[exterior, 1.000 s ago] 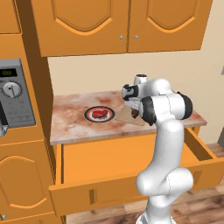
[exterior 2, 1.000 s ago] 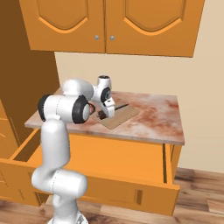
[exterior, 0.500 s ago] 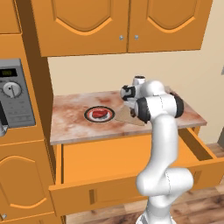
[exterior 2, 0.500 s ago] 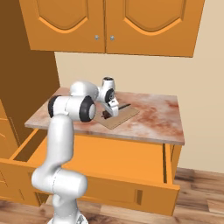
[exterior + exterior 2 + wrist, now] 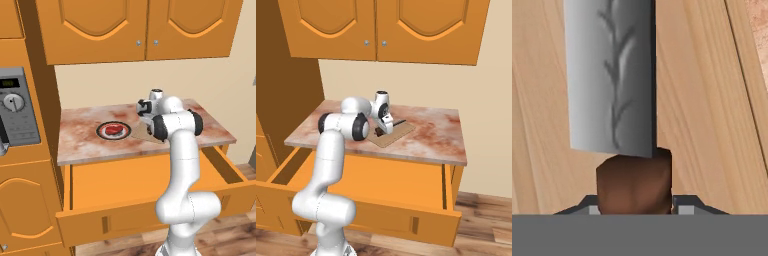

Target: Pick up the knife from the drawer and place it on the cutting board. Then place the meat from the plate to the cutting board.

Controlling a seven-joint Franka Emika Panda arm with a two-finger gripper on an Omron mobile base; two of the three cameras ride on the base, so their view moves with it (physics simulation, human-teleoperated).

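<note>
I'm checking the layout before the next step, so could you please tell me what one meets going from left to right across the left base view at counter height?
Microwave panel → plate with the meat → cutting board → gripper.

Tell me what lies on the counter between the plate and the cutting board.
Nothing: in the left base view, bare counter separates the plate from the cutting board.

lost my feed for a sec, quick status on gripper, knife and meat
Gripper low over cutting board, shut on knife handle. Blade lies along the board. Meat on plate, nothing between it and the board.
</note>
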